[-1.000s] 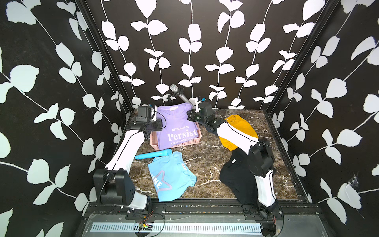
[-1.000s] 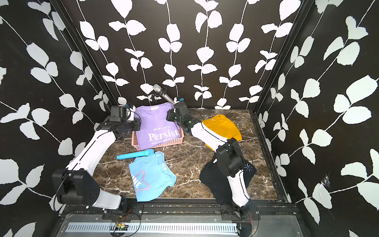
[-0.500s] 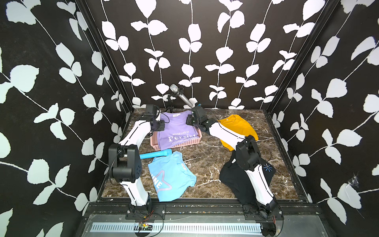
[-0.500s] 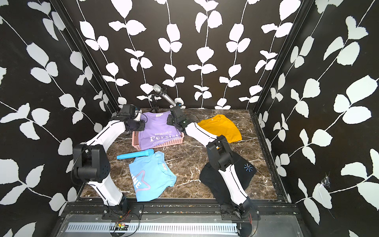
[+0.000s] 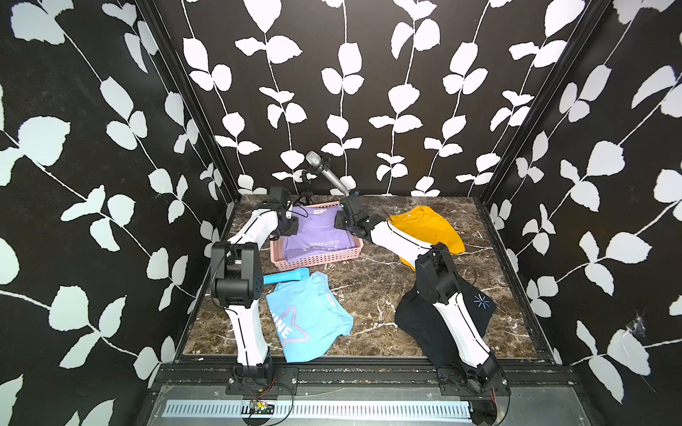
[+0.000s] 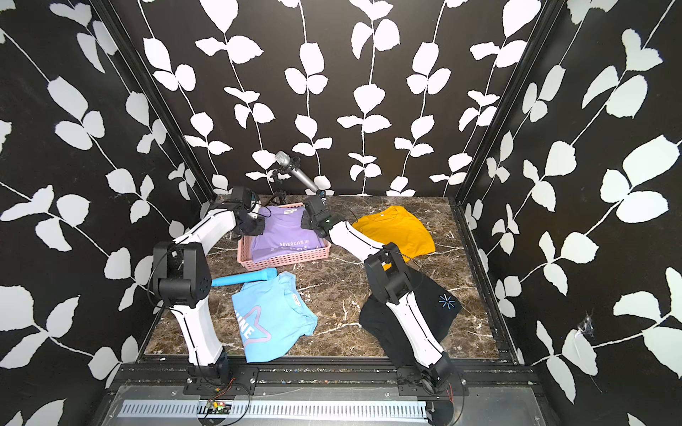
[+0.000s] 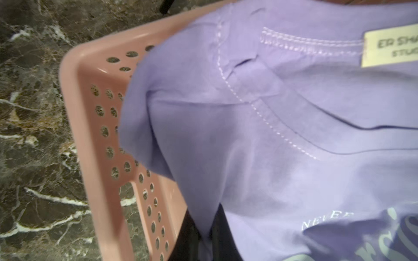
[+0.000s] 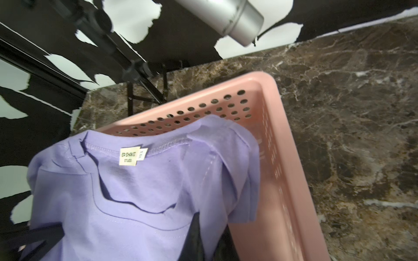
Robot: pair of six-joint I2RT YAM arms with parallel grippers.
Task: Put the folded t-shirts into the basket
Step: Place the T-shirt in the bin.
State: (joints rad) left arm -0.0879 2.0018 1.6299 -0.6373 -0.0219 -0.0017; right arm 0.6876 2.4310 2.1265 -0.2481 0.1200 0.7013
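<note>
We start with the marble table (image 5: 369,280), where three folded tees lie outside the basket. The black t-shirt (image 5: 417,324) sits partly under the right arm, the mustard t-shirt (image 5: 424,225) lies at the far right, and the light blue t-shirt (image 5: 306,317) is near the left arm's base. The pink basket (image 5: 313,260) stands at the far left-centre. The lilac t-shirt (image 5: 317,230) is in it, lettered end down on the near side, with the collar end held raised toward the far wall. Its long axis runs near to far, across the basket.

A blue cylinder (image 5: 286,276) lies between the basket and the light blue tee. The left gripper (image 5: 290,227) and right gripper (image 5: 340,222) are each clamped on a shoulder fold, one at each side of the collar. We judge that letting go comes next. The collar end hangs inside the far rim, so it should drop in.
</note>
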